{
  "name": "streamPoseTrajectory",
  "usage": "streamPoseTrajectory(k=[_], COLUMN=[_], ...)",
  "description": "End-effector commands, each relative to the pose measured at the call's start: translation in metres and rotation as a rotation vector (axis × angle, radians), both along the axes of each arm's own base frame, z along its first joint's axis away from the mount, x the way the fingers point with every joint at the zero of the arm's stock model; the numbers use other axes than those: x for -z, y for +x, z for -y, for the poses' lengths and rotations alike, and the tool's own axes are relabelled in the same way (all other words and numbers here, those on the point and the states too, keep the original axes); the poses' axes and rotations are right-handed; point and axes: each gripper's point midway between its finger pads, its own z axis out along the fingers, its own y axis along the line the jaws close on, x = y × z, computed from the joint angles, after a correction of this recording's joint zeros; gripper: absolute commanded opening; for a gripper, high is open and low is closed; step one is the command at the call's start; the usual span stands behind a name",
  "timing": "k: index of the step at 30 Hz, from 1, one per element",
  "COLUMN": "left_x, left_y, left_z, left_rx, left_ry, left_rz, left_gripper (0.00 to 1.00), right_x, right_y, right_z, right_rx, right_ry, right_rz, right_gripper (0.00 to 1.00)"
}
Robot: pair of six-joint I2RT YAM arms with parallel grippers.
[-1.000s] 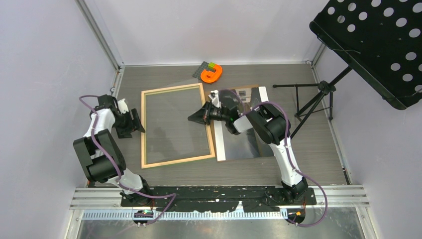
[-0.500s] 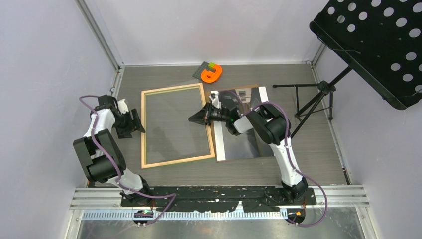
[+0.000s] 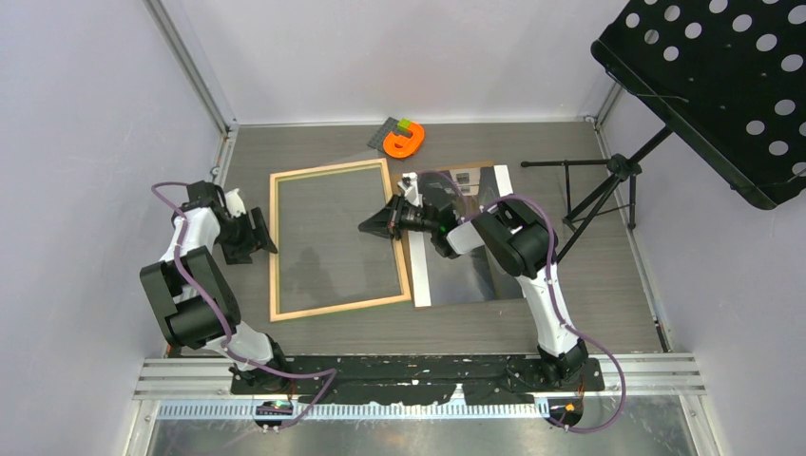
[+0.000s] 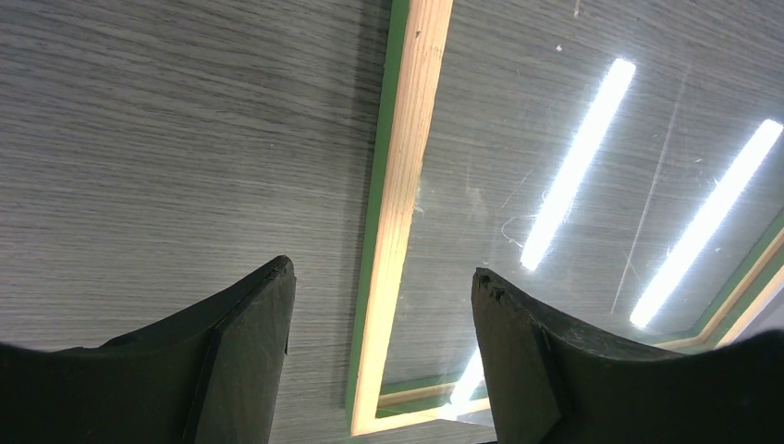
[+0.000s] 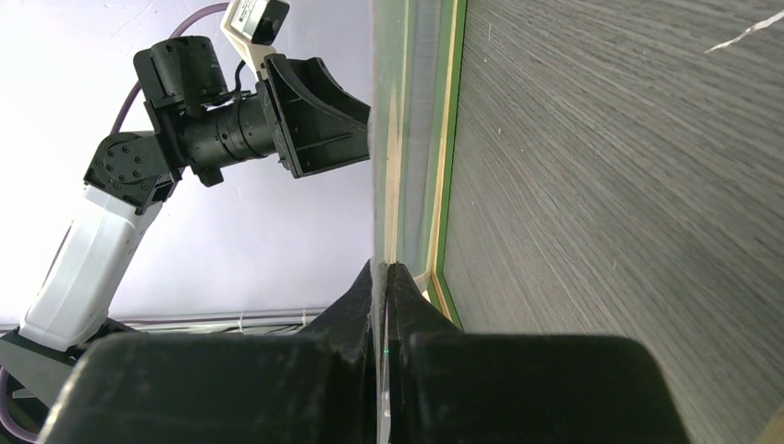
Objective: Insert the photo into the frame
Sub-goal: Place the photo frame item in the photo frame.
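Orange item just beyond frame

White links and black joints on left arm and right arm; purple cables alongside; left claw and right claw black.

A grey wood-grain tabletop sits boxed in by plain pale walls on three sides. A black perforated music stand on a tripod rises at the far right. Aluminium rails line the near edge.
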Motion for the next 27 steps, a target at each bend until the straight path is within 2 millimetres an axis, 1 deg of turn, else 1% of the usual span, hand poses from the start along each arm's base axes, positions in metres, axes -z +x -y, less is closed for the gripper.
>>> streamPoseTrajectory(k=[1, 11, 27], left_x=[-0.002, 0.0, 0.011], left_y=[0.003, 0.002, -0.001], left_z=[-0.004, -0.004, 0.003], left_rx=[-0.015, -0.015, -0.008], left_ry=[0.01, 0.01, -0.033], left_rz=[0.024, 0.018, -0.004], left_gripper=[0.69, 0.69, 0.69], right_x=[-0.04, -0.034, -0.005], right_y=[-0.003, -0.004, -0.001], right_z=[-0.005, -0.009, -0.014], right_rx=[-0.012, -0.019, -0.029], right_ry=[0.067, 0.061, -0.021], right_rz=[0.112, 0.101, 0.087], right_gripper=[0.06, 0.06, 0.06])
